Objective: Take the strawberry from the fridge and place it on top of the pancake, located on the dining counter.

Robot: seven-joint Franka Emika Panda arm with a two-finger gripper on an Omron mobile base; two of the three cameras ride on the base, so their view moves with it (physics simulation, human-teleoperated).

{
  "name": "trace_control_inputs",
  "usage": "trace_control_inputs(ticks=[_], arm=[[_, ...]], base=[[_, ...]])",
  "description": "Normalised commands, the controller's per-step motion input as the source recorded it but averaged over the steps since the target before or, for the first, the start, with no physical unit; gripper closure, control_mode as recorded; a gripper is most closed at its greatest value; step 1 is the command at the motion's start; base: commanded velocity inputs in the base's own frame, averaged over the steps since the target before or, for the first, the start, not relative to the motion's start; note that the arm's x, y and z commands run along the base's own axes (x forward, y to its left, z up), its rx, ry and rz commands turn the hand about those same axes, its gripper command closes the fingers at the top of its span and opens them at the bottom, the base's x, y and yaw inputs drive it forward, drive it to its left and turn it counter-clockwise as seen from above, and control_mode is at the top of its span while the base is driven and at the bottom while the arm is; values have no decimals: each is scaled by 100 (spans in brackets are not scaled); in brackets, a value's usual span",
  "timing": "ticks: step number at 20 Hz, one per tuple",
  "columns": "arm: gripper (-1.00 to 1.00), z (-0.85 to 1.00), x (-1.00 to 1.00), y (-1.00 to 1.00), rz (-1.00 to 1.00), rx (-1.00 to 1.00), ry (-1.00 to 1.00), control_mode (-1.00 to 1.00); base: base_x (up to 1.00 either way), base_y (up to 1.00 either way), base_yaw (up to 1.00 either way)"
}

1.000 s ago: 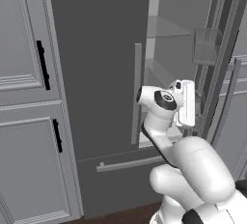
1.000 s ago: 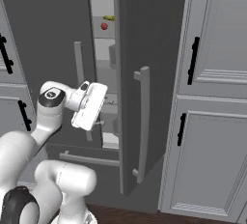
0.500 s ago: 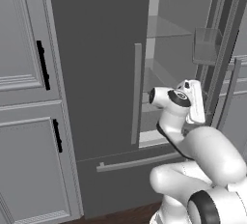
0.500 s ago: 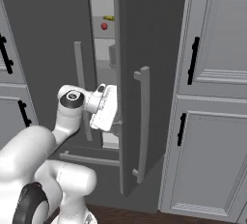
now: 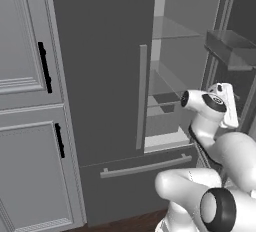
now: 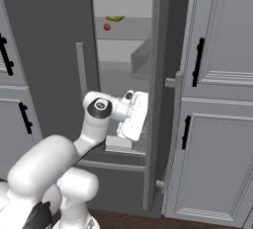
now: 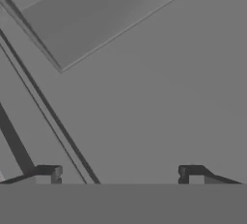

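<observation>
**Hand swings toward the open fridge, fruit still on its shelf**

Since the earlier frames, the arm's wrist has swung across from in front of the shut left door toward the open right half of the fridge, and the hand now sits at the gap between the doors, low in the compartment. In the hand view the gripper has its two dark tips set far apart with only pale grey fridge surface between them: jaws spread, holding nothing. In the right base view the white hand is seen side-on, level with the lower shelves.

The strawberry has not moved. It rests on an upper glass shelf, at about 12 o'clock from the hand and well above it. A small yellow fruit lies near it, at roughly 1 o'clock from the berry, a little further back on the same shelf.

In the left base view the fridge's left door stands shut with its long bar handle upright, and the hand is at 3 o'clock from that handle. Light grey cabinets with black handles flank the fridge on both sides.
</observation>
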Motion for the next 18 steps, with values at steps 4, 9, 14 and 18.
trace_control_inputs(ticks=[4,9,14,18], arm=[[-100,-2,0,-76,10,0,0,-100],[-100,0,-1,-36,10,0,0,-100],[-100,0,-6,27,8,0,0,-100],[-100,0,0,96,5,6,0,-100]], base=[[0,0,0],[0,0,0],[0,0,0],[0,0,0]])
